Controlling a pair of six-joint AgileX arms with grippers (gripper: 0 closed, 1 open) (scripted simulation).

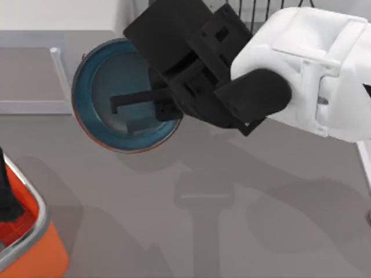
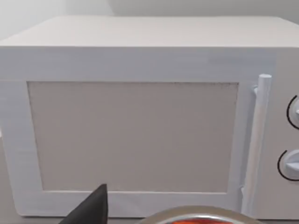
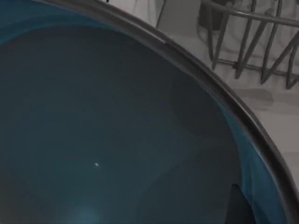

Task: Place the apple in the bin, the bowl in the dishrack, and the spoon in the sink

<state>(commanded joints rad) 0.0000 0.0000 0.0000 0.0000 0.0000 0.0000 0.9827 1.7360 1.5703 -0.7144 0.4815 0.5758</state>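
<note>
Right arm reaching leftward, right gripper (image 1: pixel 136 113) jaws inside bowl (image 1: pixel 93 87).

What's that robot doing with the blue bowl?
The right gripper is reaching into the teal bowl, with a finger over its rim, so it looks like it is holding it. The bowl appears lifted and tilted above the grey table. The black dishrack stands just beyond it, so the bowl is not in the rack yet. The left arm is by the orange bin, facing the white microwave.
</note>
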